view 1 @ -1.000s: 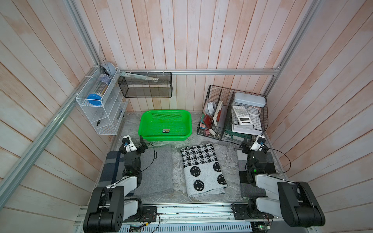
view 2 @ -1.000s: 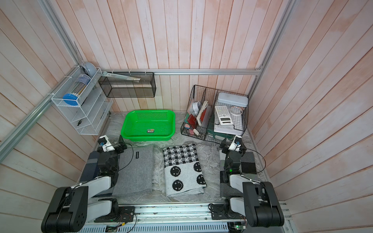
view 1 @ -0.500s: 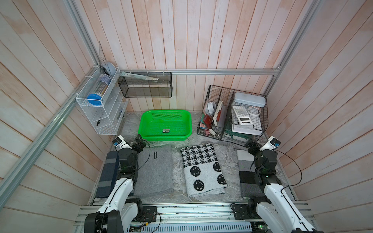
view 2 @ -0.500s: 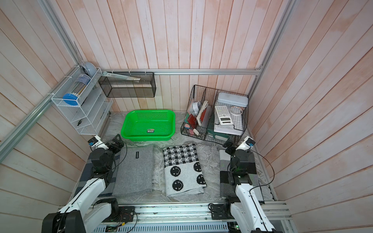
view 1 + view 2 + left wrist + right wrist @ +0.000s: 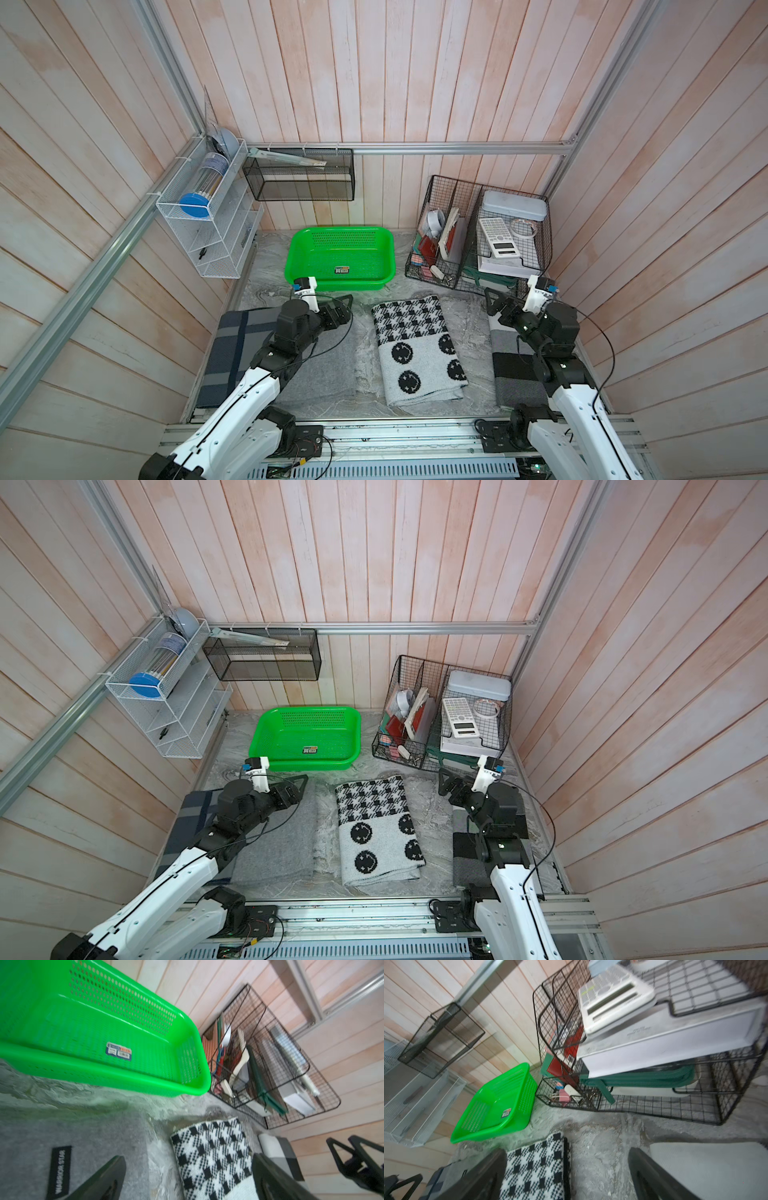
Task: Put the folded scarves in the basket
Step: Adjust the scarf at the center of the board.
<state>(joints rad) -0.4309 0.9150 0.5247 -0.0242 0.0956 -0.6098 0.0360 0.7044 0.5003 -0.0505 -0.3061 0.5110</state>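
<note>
The folded scarf [image 5: 417, 349] [image 5: 379, 830] is a knitted rectangle in black and white. The half nearer the back wall carries a houndstooth check; the half nearer the arm bases is pale with black round smiley faces. Its nearest edge looks thick and rounded where the layers turn over. It lies flat on the grey marbled table [image 5: 469, 332], about midway across it. Its long axis runs from the front rail towards the back wall, leaning slightly, with the checked end pointing at the basket [image 5: 357, 257] [image 5: 316, 733].

The basket is bright green plastic, shallow, with perforated walls and floor and a small sticker inside near its front wall. It sits open side up against the back wall, its long axis running across, apart from the scarf by a strip of bare table.

A grey felt cloth [image 5: 320, 361] lies just left of the scarf and a grey, black and white striped cloth [image 5: 513, 374] to its right.

The left gripper [image 5: 343, 307] hangs over the felt cloth's far corner, between basket and scarf, jaws spread wide and gripping nothing. The right gripper [image 5: 498, 305] hangs over the striped cloth's far end, near the black wire organiser [image 5: 478, 245], likewise spread and free
</note>
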